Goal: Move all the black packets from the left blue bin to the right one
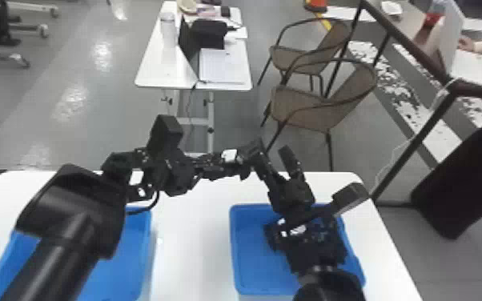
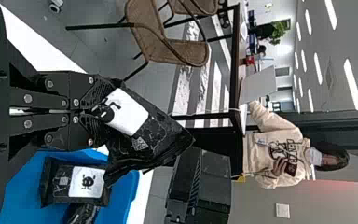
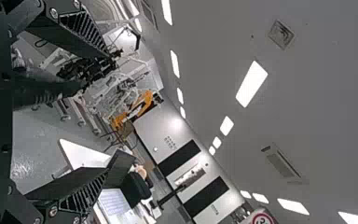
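black white-labelled plastic packet (image 2: pixel 151 140) at twelve o'clock, pinched by black left gripper (image 1: pixel 222 163); black right gripper (image 1: pixel 271 154), toward one, gapes empty.

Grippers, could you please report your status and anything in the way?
Left gripper shut on black packet. Right gripper open, empty. Right arm over right bin.

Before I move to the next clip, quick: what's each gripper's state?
Left gripper: closed, holding a black packet.
Right gripper: open, nothing held between its fingers.
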Robot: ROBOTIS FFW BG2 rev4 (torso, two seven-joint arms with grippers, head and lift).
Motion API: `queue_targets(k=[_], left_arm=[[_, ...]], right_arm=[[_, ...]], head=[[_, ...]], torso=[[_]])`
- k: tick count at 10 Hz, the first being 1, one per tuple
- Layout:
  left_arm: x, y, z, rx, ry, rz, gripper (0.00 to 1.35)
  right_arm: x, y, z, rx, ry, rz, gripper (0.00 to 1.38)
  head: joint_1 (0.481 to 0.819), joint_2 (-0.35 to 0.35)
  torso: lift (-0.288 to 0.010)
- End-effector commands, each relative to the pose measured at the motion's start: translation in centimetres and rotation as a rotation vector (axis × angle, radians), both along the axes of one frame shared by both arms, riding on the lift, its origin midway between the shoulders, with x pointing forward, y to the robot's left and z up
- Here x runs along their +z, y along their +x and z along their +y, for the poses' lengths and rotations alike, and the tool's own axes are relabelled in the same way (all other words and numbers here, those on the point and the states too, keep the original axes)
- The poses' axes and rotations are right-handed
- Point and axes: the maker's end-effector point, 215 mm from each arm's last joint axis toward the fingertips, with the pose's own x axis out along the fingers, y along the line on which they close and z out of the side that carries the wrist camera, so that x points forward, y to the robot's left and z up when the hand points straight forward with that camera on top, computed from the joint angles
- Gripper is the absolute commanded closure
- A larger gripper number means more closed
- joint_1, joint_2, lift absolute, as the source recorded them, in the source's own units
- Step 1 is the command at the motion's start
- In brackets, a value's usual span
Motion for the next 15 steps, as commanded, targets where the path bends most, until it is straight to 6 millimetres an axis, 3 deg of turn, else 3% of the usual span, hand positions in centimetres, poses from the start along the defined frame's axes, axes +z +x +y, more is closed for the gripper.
queue_targets(k=[1,5,6,7,8,9,10,12,13,14,15], left_arm=[[0.0,-0.2,-1.1,-0.024,0.0,0.004,1.21],[1.3,-0.9,-3.2,-0.06,-0.06,0.014,1.21],[1.6,-0.9,-3.5,-0.061,-0.073,0.017,1.21],[1.8,-1.0,-3.8,-0.063,-0.082,0.019,1.21],[2.0,-1.0,-3.8,-0.064,-0.088,0.018,1.21],[2.0,-1.0,-3.8,-0.064,-0.093,0.02,1.21],[2.1,-1.1,-3.9,-0.062,-0.102,0.022,1.21],[2.1,-1.0,-3.9,-0.055,-0.112,0.024,1.19],[2.0,-1.0,-3.8,-0.044,-0.123,0.029,1.12],[1.7,-1.0,-3.4,-0.025,-0.138,0.04,0.8],[1.1,-1.0,-2.4,-0.003,-0.144,0.052,0.34]], right_arm=[[0.6,0.1,1.8,0.025,0.003,-0.009,0.15],[-0.5,0.5,3.2,0.06,-0.035,0.021,0.17],[-0.9,0.5,3.5,0.069,-0.039,0.03,0.41],[-1.1,0.6,3.3,0.065,-0.04,0.037,0.9],[-1.2,0.6,3.4,0.067,-0.045,0.037,1.05],[-1.0,0.7,3.4,0.068,-0.059,0.031,1.06],[-1.0,0.7,3.3,0.064,-0.057,0.031,1.26],[-1.0,0.7,2.9,0.055,-0.056,0.029,1.28],[-0.9,0.7,2.7,0.048,-0.054,0.026,1.28],[-1.0,0.8,2.4,0.041,-0.045,0.029,1.28],[-1.4,0.9,1.2,0.018,-0.041,0.036,1.28]], head=[[0.695,-0.14],[0.695,-0.14],[0.695,-0.144],[0.695,-0.145],[0.695,-0.146],[0.695,-0.148],[0.695,-0.148],[0.695,-0.15],[0.695,-0.152],[0.695,-0.153],[0.695,-0.153]], torso=[[0.0],[0.0],[0.0],[0.0],[0.0],[0.0],[0.0],[0.0],[0.0],[0.0],[0.0]])
